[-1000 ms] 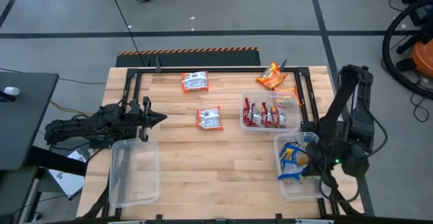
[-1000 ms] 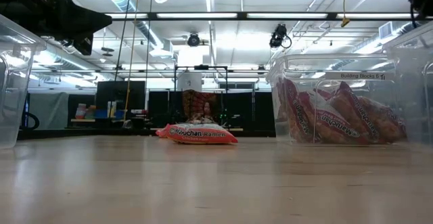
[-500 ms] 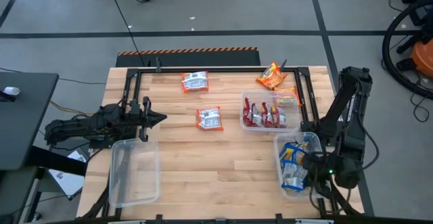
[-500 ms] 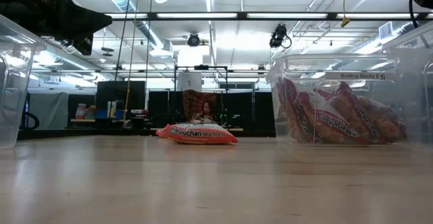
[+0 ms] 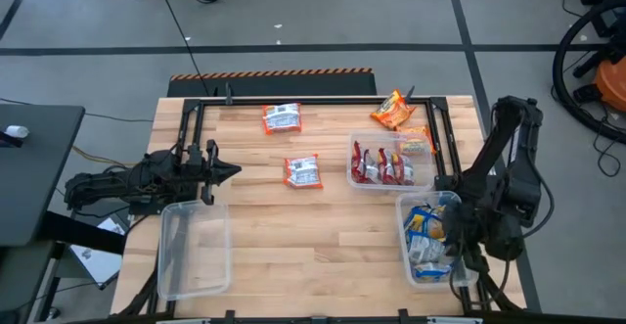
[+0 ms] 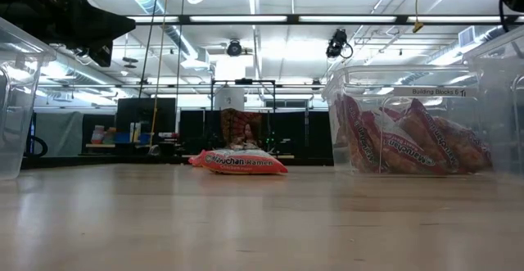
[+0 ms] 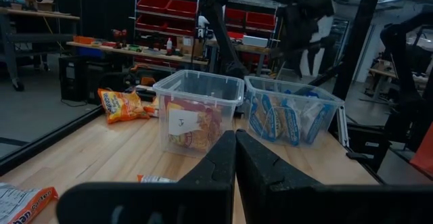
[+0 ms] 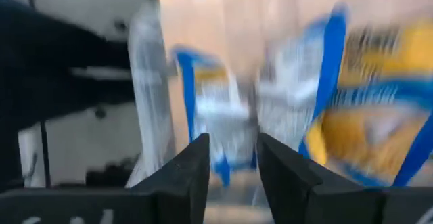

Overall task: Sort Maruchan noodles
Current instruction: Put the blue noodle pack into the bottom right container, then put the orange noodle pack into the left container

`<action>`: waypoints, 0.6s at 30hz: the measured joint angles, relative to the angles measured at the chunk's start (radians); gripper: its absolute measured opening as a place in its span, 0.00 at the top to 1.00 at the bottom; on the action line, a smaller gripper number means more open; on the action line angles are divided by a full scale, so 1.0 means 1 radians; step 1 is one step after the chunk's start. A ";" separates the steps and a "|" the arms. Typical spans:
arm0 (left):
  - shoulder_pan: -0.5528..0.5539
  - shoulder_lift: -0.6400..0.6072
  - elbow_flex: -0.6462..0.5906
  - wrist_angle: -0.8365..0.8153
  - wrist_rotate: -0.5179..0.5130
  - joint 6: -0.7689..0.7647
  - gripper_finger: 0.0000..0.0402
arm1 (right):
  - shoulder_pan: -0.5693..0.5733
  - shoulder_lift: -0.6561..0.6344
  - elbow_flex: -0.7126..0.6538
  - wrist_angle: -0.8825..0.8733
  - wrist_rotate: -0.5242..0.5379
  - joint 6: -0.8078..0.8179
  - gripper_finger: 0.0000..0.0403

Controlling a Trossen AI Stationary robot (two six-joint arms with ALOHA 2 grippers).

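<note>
High view: the wooden table (image 5: 293, 236) carries three clear plastic bins and a scatter of Maruchan noodles. The right gripper (image 5: 452, 249) hangs over the bin at the table's near right corner (image 5: 406, 265), which holds blue-and-yellow packets (image 5: 423, 238). In the right wrist view its two dark fingers (image 8: 183, 176) stand parted with a gap between them and nothing clamped, and the blue-and-yellow packets (image 8: 352, 116) lie blurred just beyond their tips. The middle-right bin (image 5: 391, 140) holds red packets (image 5: 380, 165) standing on edge. Outside the bins, two orange packets lie near the far right edge of the table, a red-and-white packet (image 5: 282, 118) lies near the far edge, and a second red-and-white packet (image 5: 302, 171) lies near the middle of the table. The third bin (image 5: 193, 248), near the left front corner, has no packets in it. The left gripper (image 5: 223, 171) waits at the table's left side, just beyond that empty bin; in the left wrist view its fingers (image 7: 216, 166) are pressed together with nothing between them. The low view shows a red-and-white packet (image 6: 238, 162) flat on the wood and the red packets (image 6: 409, 144) leaning inside their bin (image 6: 344, 83).
</note>
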 joint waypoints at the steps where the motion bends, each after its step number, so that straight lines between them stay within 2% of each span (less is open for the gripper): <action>1: 0.000 0.000 0.000 0.000 0.000 0.000 0.97 | -0.016 0.000 0.019 -0.001 0.032 -0.021 0.67; 6: 0.000 0.000 0.000 0.000 0.000 0.000 0.97 | -0.118 0.000 0.065 0.005 0.138 -0.097 0.67; 18: 0.000 0.000 0.000 0.000 0.000 0.000 0.97 | -0.431 0.051 0.065 0.092 0.142 -0.421 0.67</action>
